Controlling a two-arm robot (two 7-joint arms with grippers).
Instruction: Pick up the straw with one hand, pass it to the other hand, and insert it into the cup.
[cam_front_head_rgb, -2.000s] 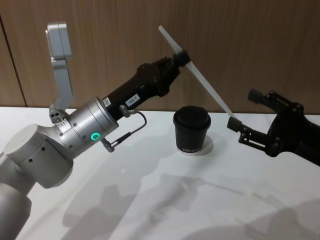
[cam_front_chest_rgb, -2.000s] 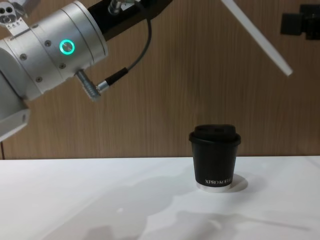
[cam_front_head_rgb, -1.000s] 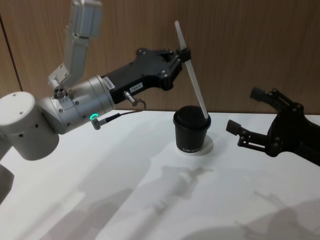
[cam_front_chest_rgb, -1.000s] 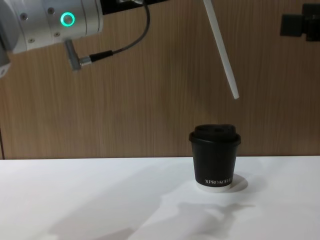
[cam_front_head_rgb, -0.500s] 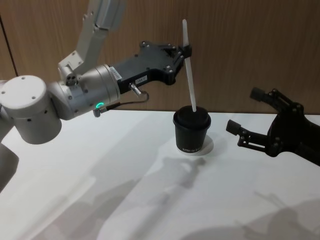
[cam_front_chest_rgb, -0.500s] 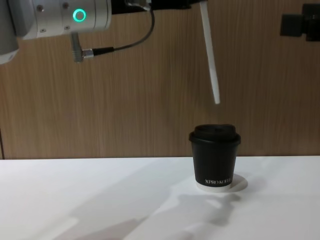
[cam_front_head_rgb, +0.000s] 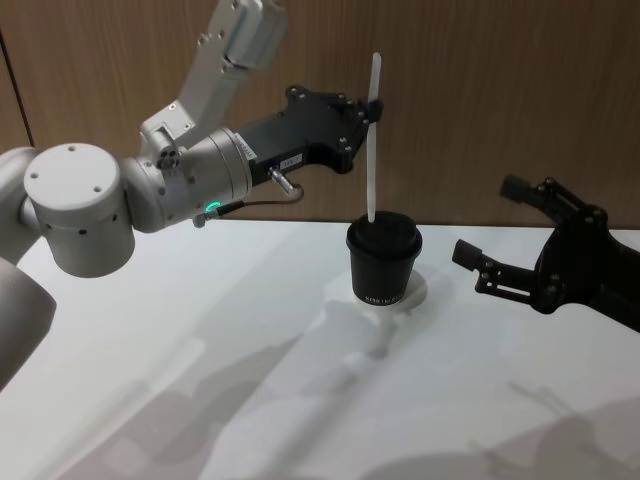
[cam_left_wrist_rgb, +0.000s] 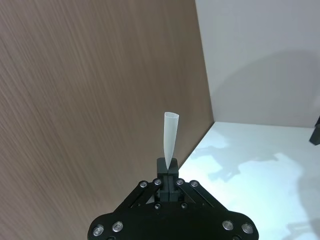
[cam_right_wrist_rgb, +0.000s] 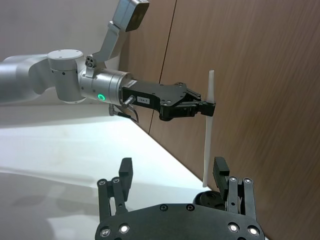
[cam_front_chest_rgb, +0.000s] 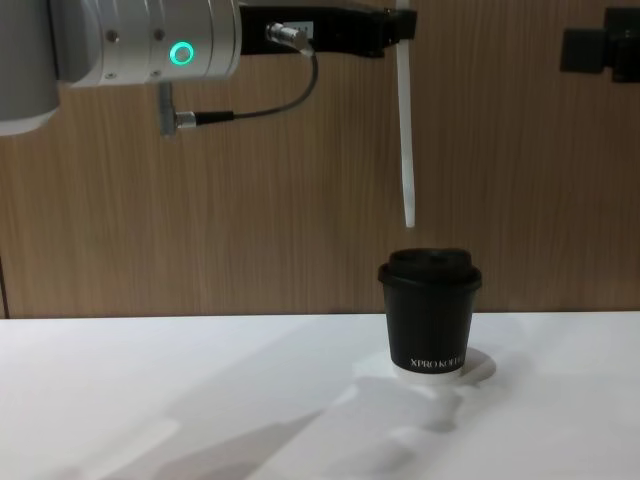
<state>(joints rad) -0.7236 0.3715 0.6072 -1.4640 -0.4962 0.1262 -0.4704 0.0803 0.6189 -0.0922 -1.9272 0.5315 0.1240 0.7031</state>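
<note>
White tabletop (cam_front_head_rgb: 300, 380). The left claw (cam_front_head_rgb: 372, 108) pinches the straw (cam_front_chest_rgb: 405, 150) near its top, upright, tip just above the cup (cam_front_chest_rgb: 430, 325) lid. The right claw (cam_front_head_rgb: 500, 230) waits open beside the cup. Center the tip over the lid hole, then lower straight.

You've got bright, even light from above, soft grey shadows spread over the white table (cam_front_head_rgb: 250, 400), no real glare, and everything's pretty sharp.
</note>
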